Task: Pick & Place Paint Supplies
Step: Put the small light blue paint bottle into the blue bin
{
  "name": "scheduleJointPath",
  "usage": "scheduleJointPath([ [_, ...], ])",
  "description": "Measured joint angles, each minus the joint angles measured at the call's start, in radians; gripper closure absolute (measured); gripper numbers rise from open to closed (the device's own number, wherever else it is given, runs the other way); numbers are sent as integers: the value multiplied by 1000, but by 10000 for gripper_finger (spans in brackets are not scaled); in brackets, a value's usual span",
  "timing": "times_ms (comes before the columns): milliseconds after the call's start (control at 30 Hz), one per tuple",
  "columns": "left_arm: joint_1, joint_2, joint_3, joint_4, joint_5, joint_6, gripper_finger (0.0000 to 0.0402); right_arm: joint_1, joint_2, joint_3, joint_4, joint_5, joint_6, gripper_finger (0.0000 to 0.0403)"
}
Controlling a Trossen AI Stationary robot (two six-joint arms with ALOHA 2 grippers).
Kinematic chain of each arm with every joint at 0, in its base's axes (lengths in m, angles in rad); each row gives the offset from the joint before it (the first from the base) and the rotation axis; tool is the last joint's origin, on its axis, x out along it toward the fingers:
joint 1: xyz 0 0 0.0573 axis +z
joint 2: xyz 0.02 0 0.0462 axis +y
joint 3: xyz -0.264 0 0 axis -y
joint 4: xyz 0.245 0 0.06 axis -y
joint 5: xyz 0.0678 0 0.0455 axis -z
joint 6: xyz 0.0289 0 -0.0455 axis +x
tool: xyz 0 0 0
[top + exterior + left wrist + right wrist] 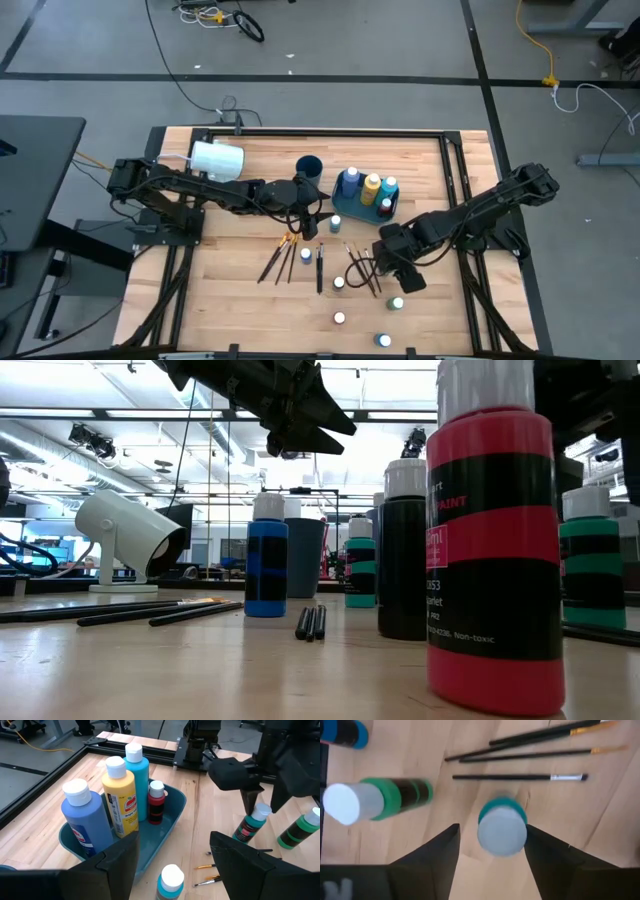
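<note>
High view, left to right: left claw [318, 222] hovers spread and empty beside the blue tray [352, 203]; right claw [397, 272] stands apart, straddling a teal bottle [502, 826] on the table [230, 290]. Best centre over its cap before squeezing, so it stays upright

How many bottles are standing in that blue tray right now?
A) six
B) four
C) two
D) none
B: the left wrist view shows four white-capped bottles upright in the blue tray: a blue bottle, a yellow bottle, a light blue bottle and a small red bottle.
</note>
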Motion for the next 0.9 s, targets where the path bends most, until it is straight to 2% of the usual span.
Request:
scheduleJointPath([
  [267, 0, 0, 0, 0, 0, 0, 152, 0, 0, 0, 48, 86, -24, 205],
  [467, 0, 0, 0, 0, 0, 0, 152, 0, 0, 0, 48, 89, -17, 216],
  [600, 0, 0, 0, 0, 1, 0, 152, 0, 0, 0, 48, 88, -16, 239],
  [767, 0, 0, 0, 0, 11, 0, 152, 0, 0, 0, 56, 88, -16, 287],
  [900, 0, 0, 0, 0, 9, 6, 152, -9, 0, 21, 62, 105, -15, 289],
])
